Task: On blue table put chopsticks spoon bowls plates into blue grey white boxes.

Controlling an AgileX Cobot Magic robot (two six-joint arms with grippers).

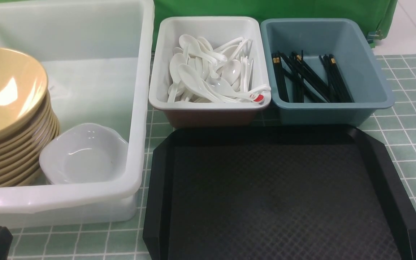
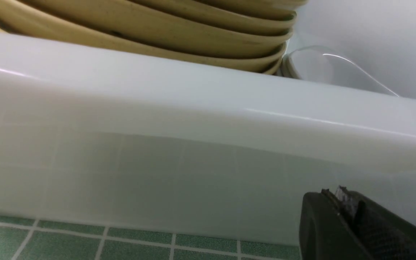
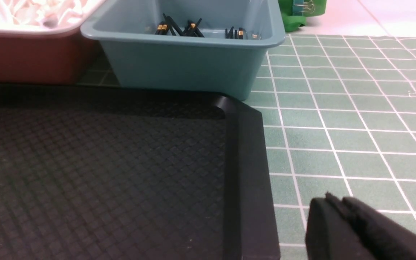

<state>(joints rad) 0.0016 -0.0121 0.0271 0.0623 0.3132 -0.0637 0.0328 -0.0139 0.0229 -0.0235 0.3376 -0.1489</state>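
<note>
Your left gripper (image 2: 341, 206) hovers above the table (image 1: 403, 144), just near of the large translucent box (image 1: 135, 108); fingers pressed together, holding nothing. Your right gripper (image 3: 338, 209) hovers beside the black tray's (image 3: 247, 173) right rim, slightly open and empty. Chopsticks (image 1: 309, 77) lie in the blue-grey box (image 1: 374, 76), long axes running near-to-far, gold bands far. Spoons (image 1: 211, 72) fill the white box (image 1: 157, 72). Tan bowls (image 1: 9, 119) stack tilted, left; white plates (image 1: 85, 155) beside them.

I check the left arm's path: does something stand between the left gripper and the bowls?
Yes. The big white box's near wall stands between the left gripper and the bowls stacked inside.
</note>
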